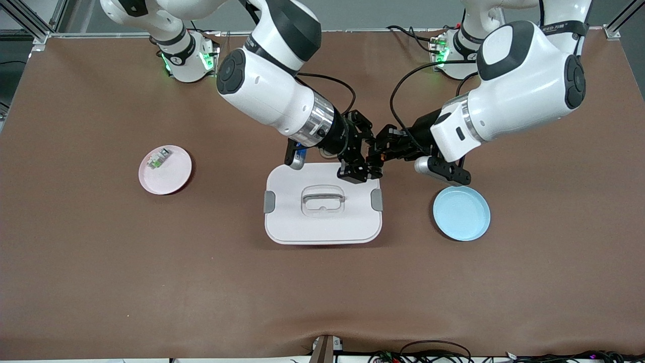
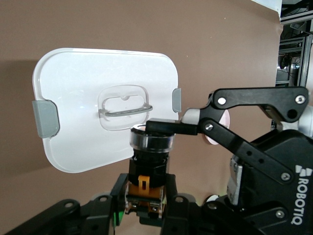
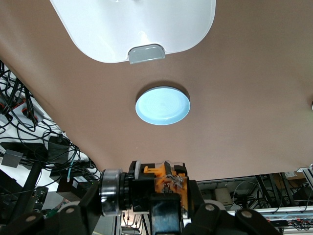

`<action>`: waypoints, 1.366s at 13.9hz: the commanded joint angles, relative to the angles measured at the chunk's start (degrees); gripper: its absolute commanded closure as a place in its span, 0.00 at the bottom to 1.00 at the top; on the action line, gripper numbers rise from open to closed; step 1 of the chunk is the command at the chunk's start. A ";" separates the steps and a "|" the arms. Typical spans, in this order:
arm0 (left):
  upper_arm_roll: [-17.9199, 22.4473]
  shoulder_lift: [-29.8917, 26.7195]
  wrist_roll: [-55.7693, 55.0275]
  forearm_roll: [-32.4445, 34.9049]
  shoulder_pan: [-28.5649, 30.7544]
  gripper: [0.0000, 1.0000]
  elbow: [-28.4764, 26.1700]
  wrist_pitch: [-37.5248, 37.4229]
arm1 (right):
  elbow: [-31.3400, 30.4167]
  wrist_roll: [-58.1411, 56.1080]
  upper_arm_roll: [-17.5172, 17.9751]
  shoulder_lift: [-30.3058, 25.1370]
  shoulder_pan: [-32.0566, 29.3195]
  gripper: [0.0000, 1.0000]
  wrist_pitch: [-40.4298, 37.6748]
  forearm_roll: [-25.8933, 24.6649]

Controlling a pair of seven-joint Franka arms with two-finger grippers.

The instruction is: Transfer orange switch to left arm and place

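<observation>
The orange switch [image 1: 381, 157] hangs in the air between both grippers, over the edge of the white box [image 1: 322, 222] that faces the robots' bases. My left gripper [image 1: 383, 149] is shut on its orange body; in the left wrist view [image 2: 145, 188] the fingers press on both sides of the switch [image 2: 150, 164]. My right gripper [image 1: 369, 166] also clamps it, end to end. In the right wrist view [image 3: 146, 196] the switch [image 3: 164, 183] lies between the fingers. A right finger [image 2: 171, 128] rests on the switch's clear cap. The box also shows in the wrist views [image 2: 78, 88] [image 3: 146, 24].
A blue plate [image 1: 461, 213] lies beside the box toward the left arm's end and shows in the right wrist view [image 3: 162, 105]. A pink plate [image 1: 174, 176] toward the right arm's end holds a small clear-and-green component [image 1: 157, 160].
</observation>
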 commanded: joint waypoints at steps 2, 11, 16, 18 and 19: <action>-0.09 -0.04 -0.42 1.01 0.21 1.00 0.32 0.30 | 3.27 3.36 0.60 0.66 -0.81 1.00 1.23 0.99; 0.53 -1.70 -0.32 7.68 1.18 1.00 0.50 -5.31 | 3.44 3.54 0.33 0.49 -0.73 0.00 0.97 0.91; 1.05 -2.58 0.02 16.21 3.46 1.00 2.26 -11.30 | 3.36 -3.62 -0.19 -0.30 -2.92 0.00 -5.86 0.29; 1.05 -2.76 0.64 20.33 4.86 1.00 2.26 -13.06 | 3.36 -14.77 -0.20 -1.09 -5.63 0.00 -12.88 0.38; 1.05 -2.85 1.34 23.40 5.04 1.00 2.08 -13.59 | 3.36 -21.88 -0.02 -1.18 -7.21 0.00 -17.09 0.47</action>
